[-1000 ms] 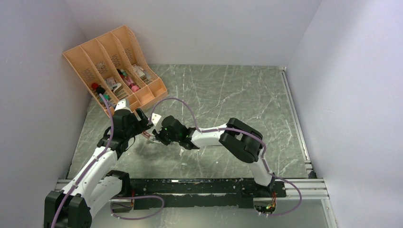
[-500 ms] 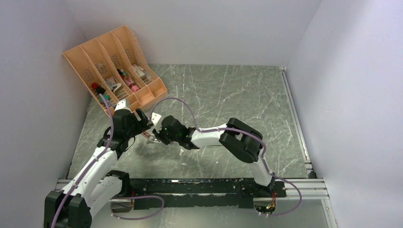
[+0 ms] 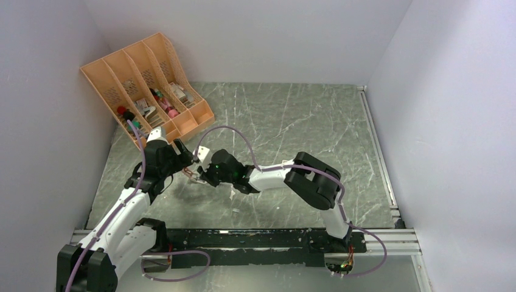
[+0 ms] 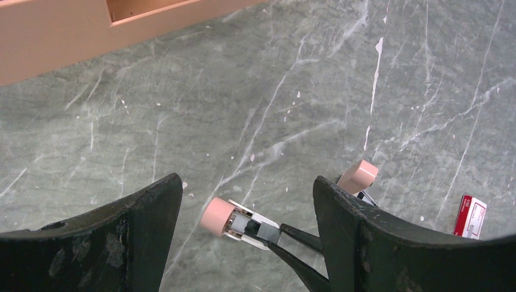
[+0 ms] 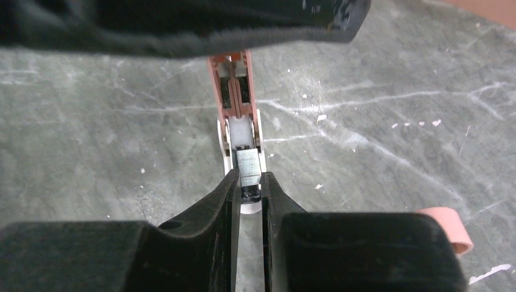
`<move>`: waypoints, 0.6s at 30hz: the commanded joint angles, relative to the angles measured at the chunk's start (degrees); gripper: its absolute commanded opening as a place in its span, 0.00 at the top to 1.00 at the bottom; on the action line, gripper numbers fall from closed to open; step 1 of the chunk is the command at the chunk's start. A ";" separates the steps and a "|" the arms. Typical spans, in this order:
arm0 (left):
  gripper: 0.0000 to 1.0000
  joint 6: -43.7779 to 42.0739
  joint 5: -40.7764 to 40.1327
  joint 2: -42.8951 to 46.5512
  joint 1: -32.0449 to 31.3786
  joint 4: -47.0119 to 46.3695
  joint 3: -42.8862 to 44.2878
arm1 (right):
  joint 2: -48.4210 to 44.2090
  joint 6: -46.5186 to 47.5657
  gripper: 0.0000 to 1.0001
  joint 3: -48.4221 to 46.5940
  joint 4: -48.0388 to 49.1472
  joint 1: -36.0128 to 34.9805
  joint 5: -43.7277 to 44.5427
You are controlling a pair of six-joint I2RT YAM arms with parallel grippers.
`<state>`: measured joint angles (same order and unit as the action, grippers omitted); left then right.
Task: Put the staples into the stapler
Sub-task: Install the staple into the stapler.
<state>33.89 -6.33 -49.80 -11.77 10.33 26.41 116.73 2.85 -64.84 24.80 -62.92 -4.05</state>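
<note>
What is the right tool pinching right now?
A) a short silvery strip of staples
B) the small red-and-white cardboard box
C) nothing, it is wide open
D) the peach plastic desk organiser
A: in the right wrist view the right tool is closed on the short silvery strip of staples, held just over the white channel of the open pink stapler.

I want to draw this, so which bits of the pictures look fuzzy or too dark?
Right wrist view: the staples look sharp, but the right gripper is a soft black shape. Left wrist view: the pink stapler and the table are clear, while the left gripper is two dark shapes along the bottom. Top view: evenly lit, no glare, staples too small to see.
</note>
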 commanded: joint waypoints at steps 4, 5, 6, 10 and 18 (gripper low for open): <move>0.17 -0.35 0.60 0.64 0.61 -1.07 -0.28 | -2.57 0.82 0.82 0.24 3.10 -0.14 -0.75; 0.17 -0.34 0.61 0.73 0.61 -1.05 -0.27 | -2.59 0.84 0.82 0.12 2.95 -0.18 -0.78; 0.17 -0.38 0.55 0.68 0.61 -1.04 -0.29 | -2.50 0.84 0.82 -0.08 2.59 -0.15 -0.90; 0.17 -0.38 0.44 0.68 0.61 -1.05 -0.27 | -1.89 -0.04 0.82 -1.15 0.83 -0.14 -0.95; 0.17 -0.21 0.17 0.85 0.61 -0.87 -0.24 | -1.33 -0.87 0.82 -2.96 -2.23 -0.16 -0.34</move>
<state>33.89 -6.35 -49.80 -11.77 10.33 26.41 115.77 2.59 -65.73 23.97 -62.92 -4.69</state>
